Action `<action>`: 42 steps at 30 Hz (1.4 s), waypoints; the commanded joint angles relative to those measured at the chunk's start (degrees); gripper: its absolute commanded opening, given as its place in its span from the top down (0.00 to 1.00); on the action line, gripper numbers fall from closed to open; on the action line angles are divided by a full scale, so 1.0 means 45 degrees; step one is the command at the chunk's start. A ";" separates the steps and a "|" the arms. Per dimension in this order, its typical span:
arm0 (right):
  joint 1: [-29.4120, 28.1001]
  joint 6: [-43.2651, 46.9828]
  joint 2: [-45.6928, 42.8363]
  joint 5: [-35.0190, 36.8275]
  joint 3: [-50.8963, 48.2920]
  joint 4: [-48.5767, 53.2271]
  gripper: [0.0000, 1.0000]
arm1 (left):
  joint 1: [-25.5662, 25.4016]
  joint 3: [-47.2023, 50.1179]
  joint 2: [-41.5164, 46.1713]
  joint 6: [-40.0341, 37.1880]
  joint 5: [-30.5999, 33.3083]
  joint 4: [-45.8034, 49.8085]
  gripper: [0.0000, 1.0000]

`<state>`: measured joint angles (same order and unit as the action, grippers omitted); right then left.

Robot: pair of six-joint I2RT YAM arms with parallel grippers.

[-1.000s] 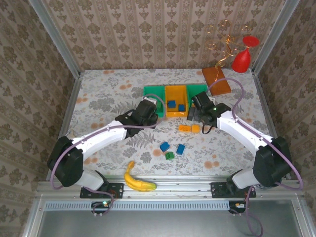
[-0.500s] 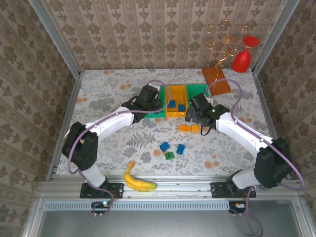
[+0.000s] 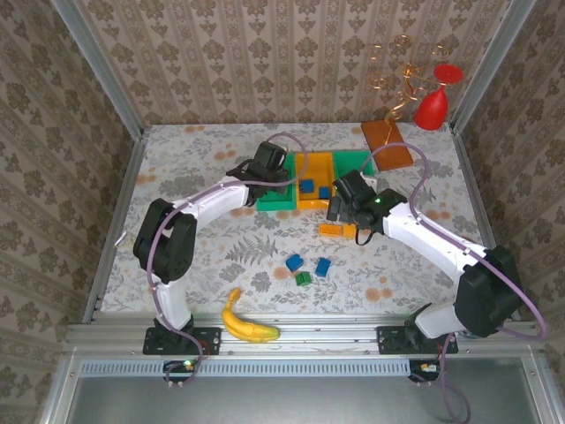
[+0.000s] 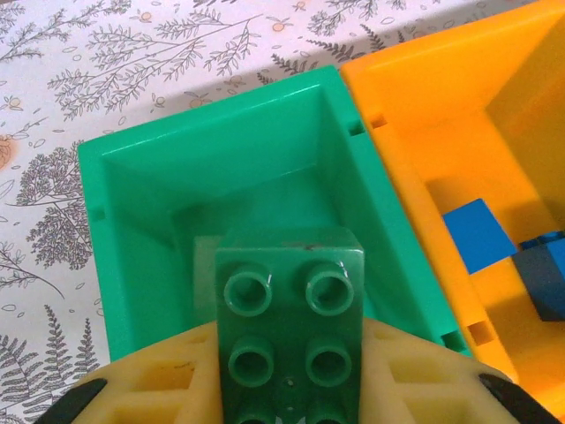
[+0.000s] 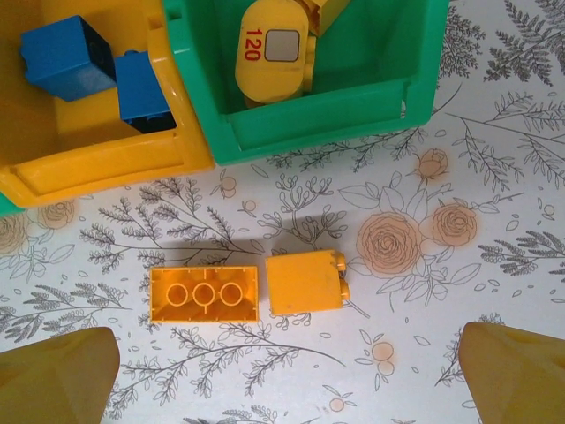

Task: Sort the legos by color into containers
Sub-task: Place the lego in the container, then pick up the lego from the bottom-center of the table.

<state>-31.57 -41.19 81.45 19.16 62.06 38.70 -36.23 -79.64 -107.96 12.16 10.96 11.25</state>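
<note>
My left gripper (image 4: 291, 362) is shut on a green lego (image 4: 291, 300), studs up, hanging over the left green container (image 4: 132, 168). Beside it, the orange container (image 4: 415, 150) holds two blue legos (image 4: 477, 234). My right gripper (image 5: 287, 380) is open above two orange legos on the table: one lies upside down (image 5: 204, 294), the other on its side (image 5: 305, 283). Beyond them stand the orange container (image 5: 88, 172) and the right green container (image 5: 318, 132), which holds a yellow-orange piece marked 120 (image 5: 274, 53). From the top, the left gripper (image 3: 279, 181) and right gripper (image 3: 340, 214) flank the row.
Two blue legos (image 3: 294, 262) (image 3: 323, 266) and a green one (image 3: 303, 278) lie loose in the middle of the table. A banana (image 3: 247, 324) rests near the front edge. A brown board (image 3: 387, 141) and a red vase (image 3: 433, 108) stand at the back right.
The left arm has reached further back and right, carrying the green lego over the left green container. The right gripper has edged slightly left above the orange legos.
</note>
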 commanded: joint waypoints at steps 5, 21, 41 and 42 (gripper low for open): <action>-0.0203 -0.0432 -0.0170 0.0438 -0.0276 0.0466 0.00 | 0.0273 -0.0603 -0.0120 -0.0125 -0.0249 0.0184 0.55; -0.0523 -0.0663 -0.0059 0.0602 -0.0256 0.0653 0.00 | 0.0258 -0.0061 0.1666 0.0065 -0.0552 0.0291 0.38; -0.1031 -0.1179 0.0722 -0.0074 -0.0327 0.0519 0.00 | 0.0335 0.3817 0.6901 0.1258 0.0415 0.0395 0.01; -0.1031 -0.1161 0.0793 -0.0190 -0.0317 0.0450 0.00 | 0.0355 0.4074 0.7175 0.1337 0.0553 0.0443 0.00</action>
<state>-35.90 -45.23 83.83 19.22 60.58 40.53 -35.40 -63.33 -78.98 16.51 10.79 11.66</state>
